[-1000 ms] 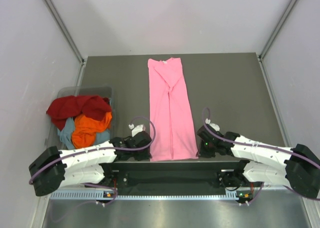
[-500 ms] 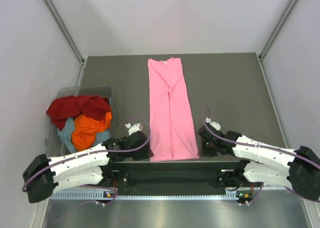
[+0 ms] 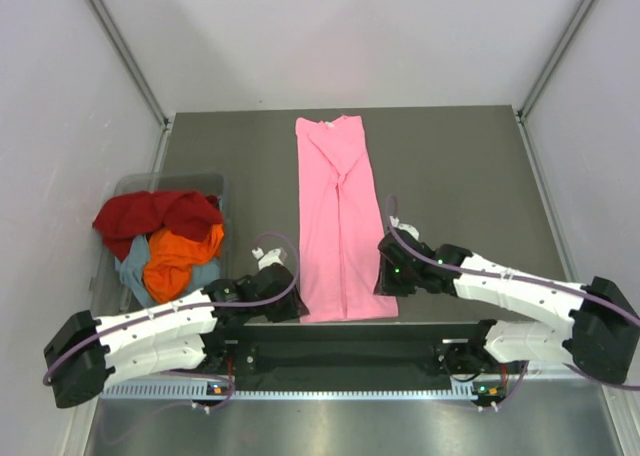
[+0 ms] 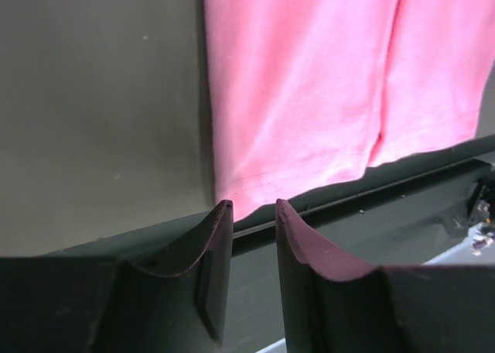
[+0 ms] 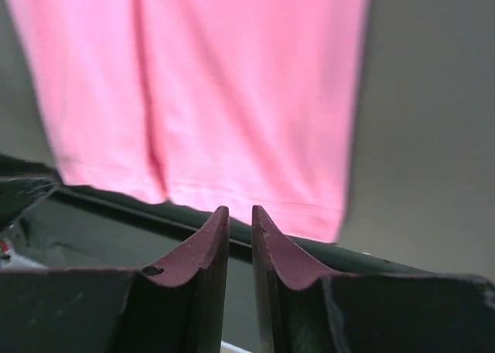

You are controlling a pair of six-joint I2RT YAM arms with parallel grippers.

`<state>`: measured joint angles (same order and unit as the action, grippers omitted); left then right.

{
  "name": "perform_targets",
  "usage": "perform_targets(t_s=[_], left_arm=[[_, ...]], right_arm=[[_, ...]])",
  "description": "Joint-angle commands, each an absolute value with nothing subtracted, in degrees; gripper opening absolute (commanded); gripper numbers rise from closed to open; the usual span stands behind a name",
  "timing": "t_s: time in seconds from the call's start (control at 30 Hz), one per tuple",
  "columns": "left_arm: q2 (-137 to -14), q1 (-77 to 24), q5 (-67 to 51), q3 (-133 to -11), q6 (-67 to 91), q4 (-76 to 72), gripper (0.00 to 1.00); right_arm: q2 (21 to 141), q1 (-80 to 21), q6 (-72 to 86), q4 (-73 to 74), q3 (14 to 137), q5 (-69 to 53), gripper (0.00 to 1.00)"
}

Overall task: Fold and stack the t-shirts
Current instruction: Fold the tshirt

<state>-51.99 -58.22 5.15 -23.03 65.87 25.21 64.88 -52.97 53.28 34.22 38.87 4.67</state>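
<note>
The bright pink t-shirt (image 3: 340, 216) lies flat on the table, folded into a long strip with its hem at the near edge. My left gripper (image 3: 290, 306) is just off the hem's near left corner; in its wrist view the jaws (image 4: 254, 206) are slightly apart and empty, with pink cloth (image 4: 309, 82) just beyond them. My right gripper (image 3: 385, 276) is just left of the hem's near right corner; its jaws (image 5: 240, 210) stand narrowly apart and empty, just short of the hem (image 5: 232, 82). The dark red (image 3: 160, 214), orange (image 3: 180, 256) and grey-blue (image 3: 132, 266) t-shirts are heaped at the left.
The heaped shirts sit in a clear bin (image 3: 170, 179) at the table's left edge. Grey walls close in the table on the left, right and back. A dark rail (image 3: 340, 336) runs along the near edge between the arm bases.
My right gripper has moved up, left and forward from the pink shirt's near right corner. My left arm shifted slightly, keeping its gripper by the near left corner. The shirt has not moved.
</note>
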Motion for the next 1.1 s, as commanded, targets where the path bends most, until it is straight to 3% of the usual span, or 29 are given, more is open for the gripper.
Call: perform_targets(t_s=[0.0,0.33,1.07], left_arm=[[-51.50,-58.27,3.17,-23.12,65.04,19.78,0.33],[-53.17,-58.18,1.14,-20.57,66.09,15.21,0.31],[-56.87,-58.18,1.58,-20.74,66.18,13.89,0.30]], right_arm=[[69.07,-56.16,51.68,28.22,43.76,1.85,0.19],[82.61,-61.61,50.71,22.33,48.34,0.26,0.25],[89.38,-64.95,50.54,18.19,49.13,-1.23,0.26]])
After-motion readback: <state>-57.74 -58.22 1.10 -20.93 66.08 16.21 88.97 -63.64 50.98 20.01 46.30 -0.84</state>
